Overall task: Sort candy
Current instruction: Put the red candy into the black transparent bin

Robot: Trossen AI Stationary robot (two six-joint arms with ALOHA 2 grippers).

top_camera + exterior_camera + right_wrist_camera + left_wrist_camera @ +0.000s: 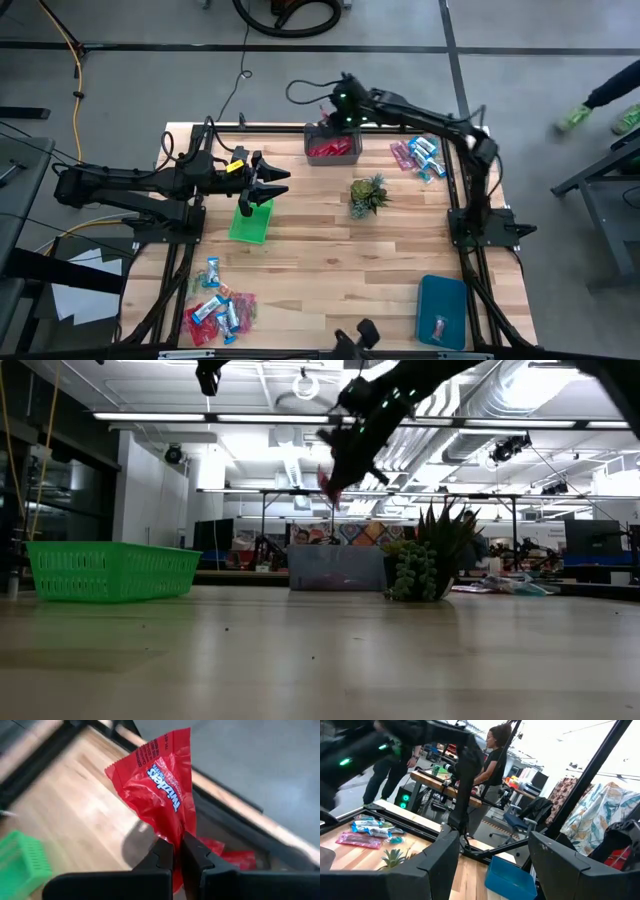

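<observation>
1. My right jaws (177, 851) are clenched on a red candy (160, 790), pinched by its tail so it dangles free.
2. I hold it over the grey bin (333, 149), where other reds lie.
3. My left jaws (268, 186) wait released above the green basket (250, 220), on the counter (330, 260) beside that bin.

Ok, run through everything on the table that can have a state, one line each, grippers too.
Right gripper: shut on a red candy, raised above the grey bin.
Left gripper: open, empty, over the green basket.
Grey bin: holds red candies.
Green basket: upright; contents cannot be told.
Blue bin: holds one pink piece.
Loose candy piles: unsorted on the table.
Plant: upright.
</observation>
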